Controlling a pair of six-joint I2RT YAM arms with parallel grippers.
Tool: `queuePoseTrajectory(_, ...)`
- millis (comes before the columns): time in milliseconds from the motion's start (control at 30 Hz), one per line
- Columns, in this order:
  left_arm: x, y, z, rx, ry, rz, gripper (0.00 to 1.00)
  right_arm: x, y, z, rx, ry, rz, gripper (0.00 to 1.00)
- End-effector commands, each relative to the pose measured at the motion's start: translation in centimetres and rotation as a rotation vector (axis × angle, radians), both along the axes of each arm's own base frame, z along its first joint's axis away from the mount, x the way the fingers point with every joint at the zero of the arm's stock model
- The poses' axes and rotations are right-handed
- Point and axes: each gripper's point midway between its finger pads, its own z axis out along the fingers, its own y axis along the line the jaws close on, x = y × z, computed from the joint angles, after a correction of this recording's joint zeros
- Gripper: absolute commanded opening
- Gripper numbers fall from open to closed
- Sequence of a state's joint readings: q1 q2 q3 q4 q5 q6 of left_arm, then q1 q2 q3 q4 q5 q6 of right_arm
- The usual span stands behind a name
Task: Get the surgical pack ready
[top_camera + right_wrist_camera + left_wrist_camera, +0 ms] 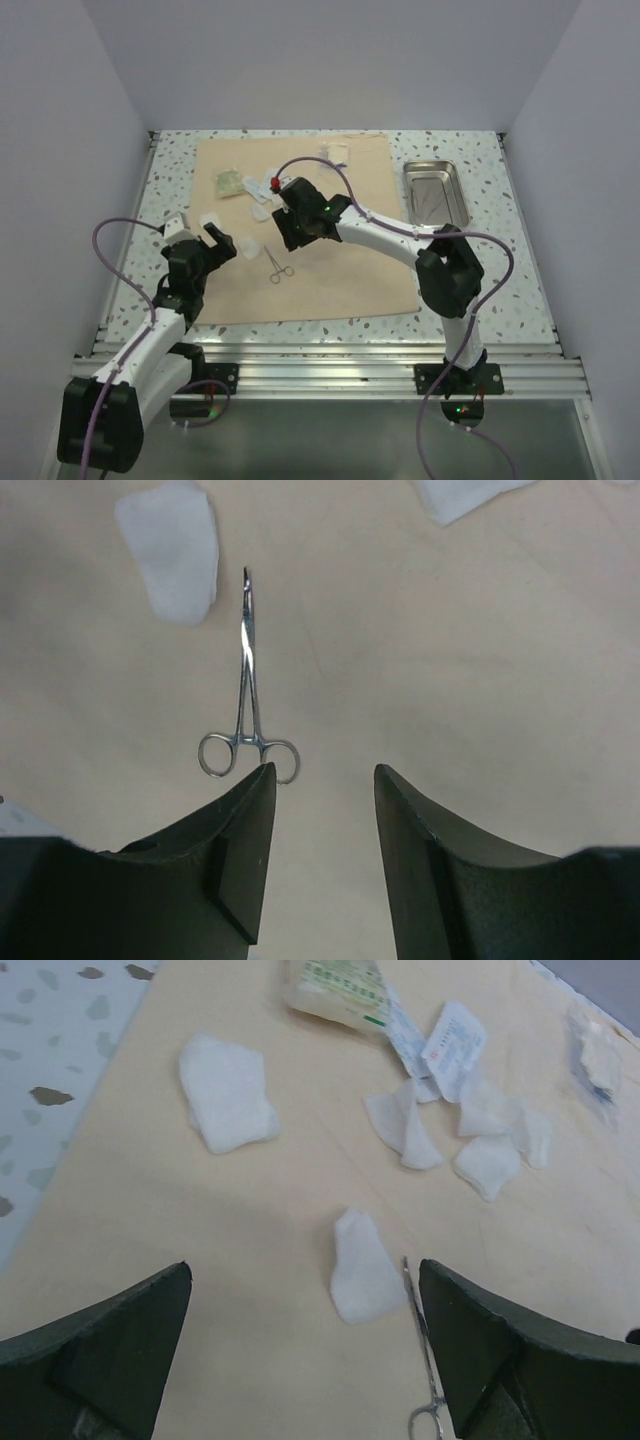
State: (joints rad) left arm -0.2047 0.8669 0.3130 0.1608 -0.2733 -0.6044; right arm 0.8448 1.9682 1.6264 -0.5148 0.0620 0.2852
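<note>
Surgical pack, laid out loose, not wrapped. Sheet (pixel 340 285): tan, matte, spread flat across the middle of the speckled table (pixel 480 300), from the far edge almost to the near one. Tray (pixel 409 195): steel, rectangular, on the bare table just right of the sheet's far right corner; its contents, if any, cannot be made out. Forceps (pixel 245 680): one pair, thin steel, ring-handled, blades together, flat on the sheet near its middle, with tips toward the far left and rings toward the near side. Gauze (pixel 362 1268): white pieces, loose on the sheet. One lies just left of the forceps tips, a larger one (pixel 228 1092) is nearer the sheet's left edge, and a cluster of several (pixel 480 1135) is farther back. Packets (pixel 340 990): one with green print and one white with small print (pixel 452 1045), at the far left of the sheet beside the gauze cluster; another, clear (pixel 600 1055), lies farther right. Left gripper (pixel 305 1272): over the left part of the sheet and pointing toward the gauze, jaws spread to their widest, nothing between them. Right gripper (pixel 322 775): over the middle of the sheet, just by the forceps, jaws partly apart, holding nothing. The forceps rings show just beside the tip of one finger (pixel 240 860) in the wrist view; whether they touch cannot be told.
</note>
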Motion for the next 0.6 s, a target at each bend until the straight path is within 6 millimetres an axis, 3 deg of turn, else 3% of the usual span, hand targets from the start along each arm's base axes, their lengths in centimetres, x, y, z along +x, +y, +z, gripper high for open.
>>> queuePoseTrajectory(0,-0.1,1.1,-1.5,-0.091,0.028,0.011,1.00,-0.2,2.6,0.2,0.025,-0.024,-0.006,0.48)
queuePoseTrajectory(33,0.0,1.7,-1.8,-0.101,0.038,0.024,1.00,-0.5,3.0,-0.1,0.022,-0.021,-0.005,0.49)
queuePoseTrajectory(200,0.4,0.7,-2.8,-0.126,0.082,-0.032,1.00,-2.0,5.6,-3.2,-0.011,-0.010,0.036,0.49)
queuePoseTrajectory(500,0.1,0.8,-1.9,-0.114,0.044,-0.037,1.00,0.5,7.9,-4.0,-0.004,-0.071,0.005,0.44)
queuePoseTrajectory(533,0.1,0.9,-1.9,-0.113,0.043,-0.036,1.00,0.7,8.1,-4.8,-0.022,-0.072,0.009,0.43)
queuePoseTrajectory(567,0.1,0.8,-1.9,-0.113,0.041,-0.039,1.00,1.2,8.5,-4.3,-0.015,-0.092,0.006,0.42)
